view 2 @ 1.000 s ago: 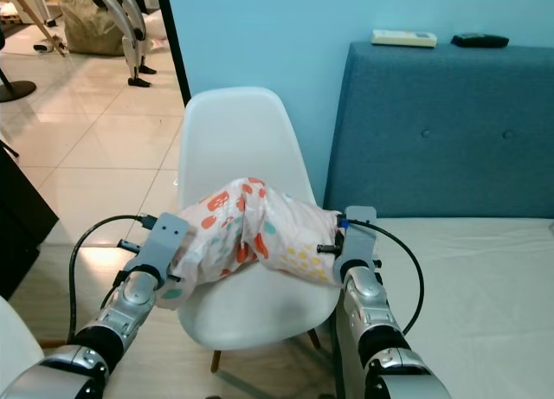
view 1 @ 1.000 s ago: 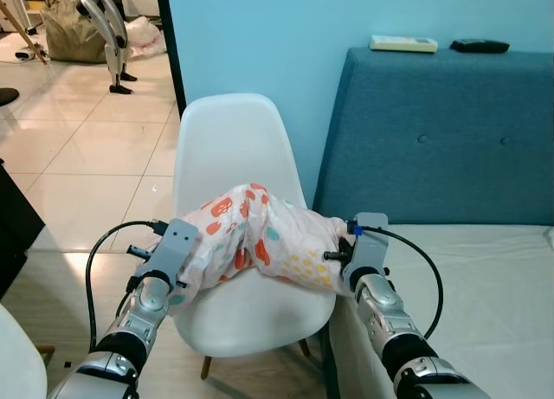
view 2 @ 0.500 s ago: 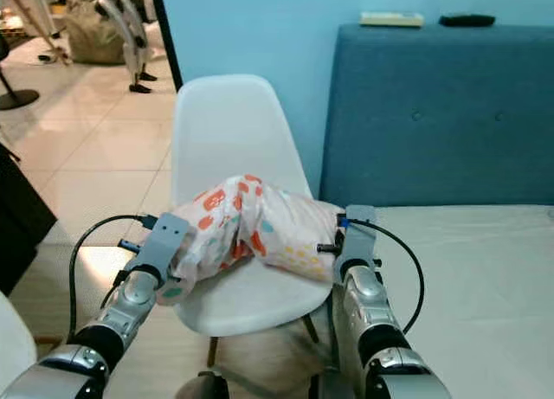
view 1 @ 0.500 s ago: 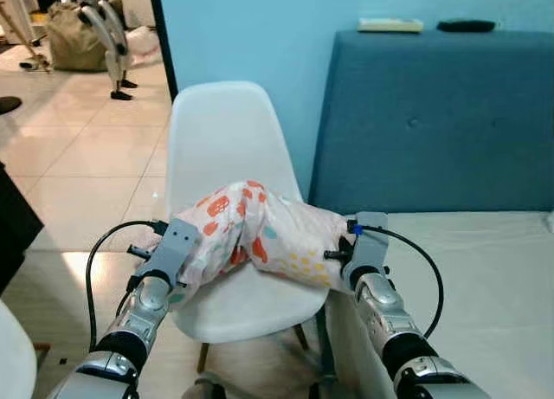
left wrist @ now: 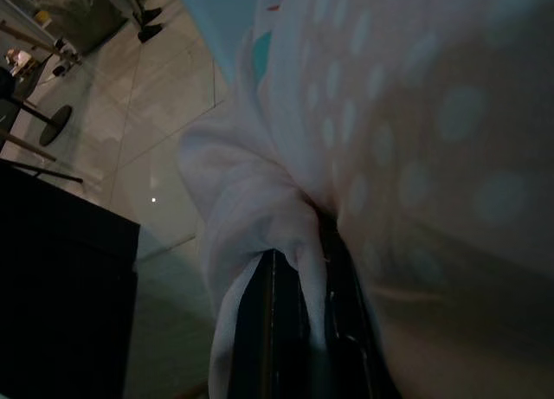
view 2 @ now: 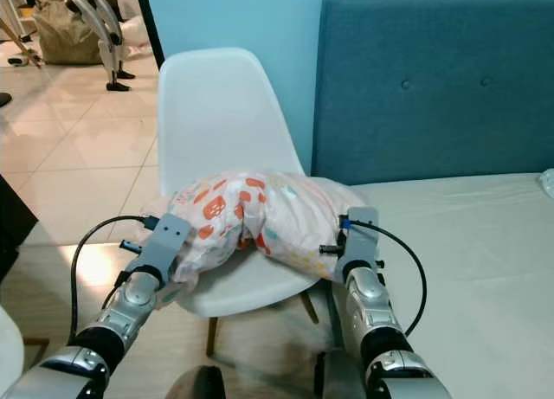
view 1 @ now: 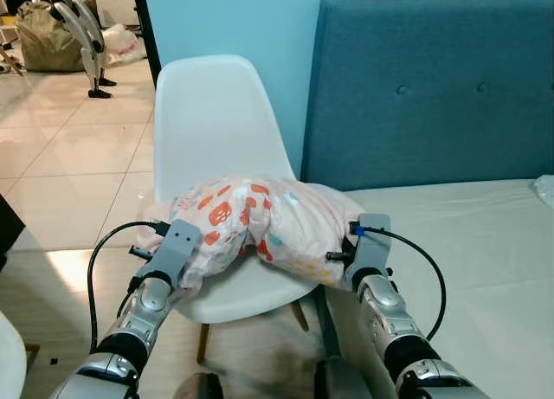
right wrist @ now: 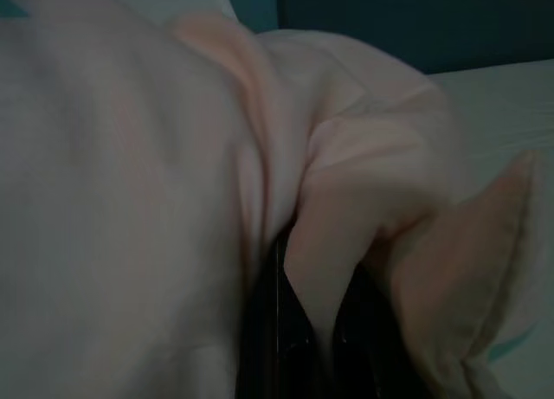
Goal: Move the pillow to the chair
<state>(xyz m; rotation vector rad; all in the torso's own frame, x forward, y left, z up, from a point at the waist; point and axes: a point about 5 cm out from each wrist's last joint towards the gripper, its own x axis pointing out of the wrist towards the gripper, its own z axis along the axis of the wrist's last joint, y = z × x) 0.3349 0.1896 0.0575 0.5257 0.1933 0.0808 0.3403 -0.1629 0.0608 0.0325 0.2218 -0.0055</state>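
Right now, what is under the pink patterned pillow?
The white plastic chair: its seat lies below the pink patterned pillow. Whether the pillow rests on the seat is covered.

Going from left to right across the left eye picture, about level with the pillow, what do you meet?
Tiled floor → left gripper → spotted pillow on the white chair → right gripper → bed.
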